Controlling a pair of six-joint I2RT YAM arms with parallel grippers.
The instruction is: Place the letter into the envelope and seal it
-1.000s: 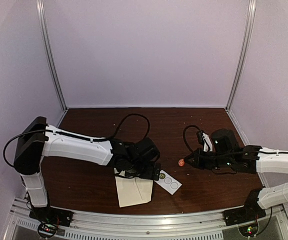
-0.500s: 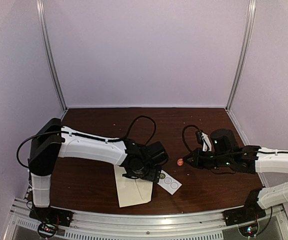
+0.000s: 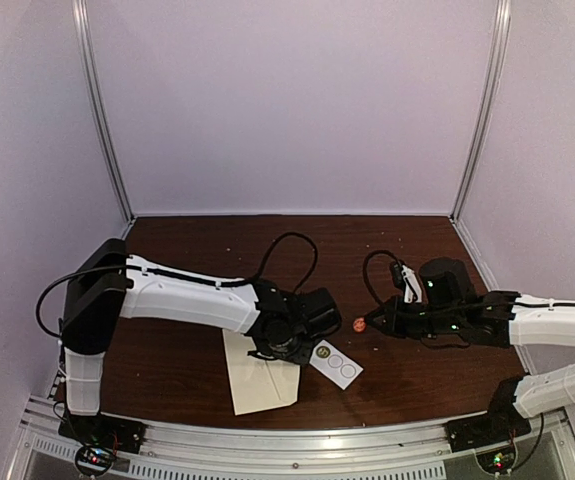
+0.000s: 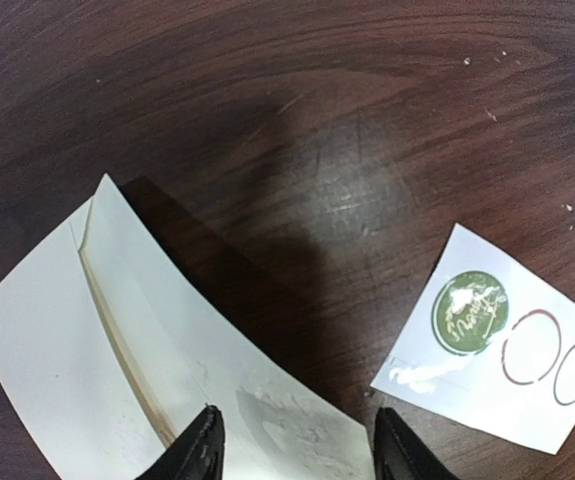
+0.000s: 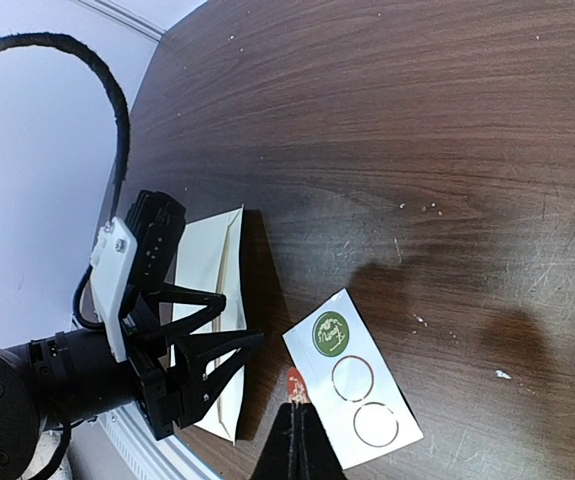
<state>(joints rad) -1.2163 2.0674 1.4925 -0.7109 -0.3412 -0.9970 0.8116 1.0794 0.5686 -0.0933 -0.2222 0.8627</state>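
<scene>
**Bench** (image 3: pixel 197 240): dark brown wood with pale lilac walls on three sides and a metal rail along the near edge. The far half and the middle strip between the two arms are bare wood.

**Left arm**: white and black, reaching in from the near left corner. Its claw (image 4: pixel 300 455) hangs over the far end of the envelope with the fingers apart and the envelope's paper between them. Whether the tips touch the paper cannot be told.

**Right arm**: lies low along the right side and points toward the centre. Its claw (image 5: pixel 297 405) is closed, with a small red piece (image 5: pixel 295 379) nipped at the tips above the sticker card.

**Envelope** (image 3: pixel 259 375): plain cream paper, rectangular, lying flat, left of centre.
- Its near end is close to the front rail, and its far end is under the left claw.
- A long fold runs down it, with a thin brownish line beside the fold.
- The surface near the claw is slightly dimpled.
- A dark shadow follows its right-hand long edge.

**Sticker card** (image 4: pixel 497 350): small and white, just right of the envelope, with a narrow strip of wood between them.

**Green sticker** (image 4: pixel 470 315): round, at the card's end nearest the envelope. Two empty rings sit beyond it.
</scene>
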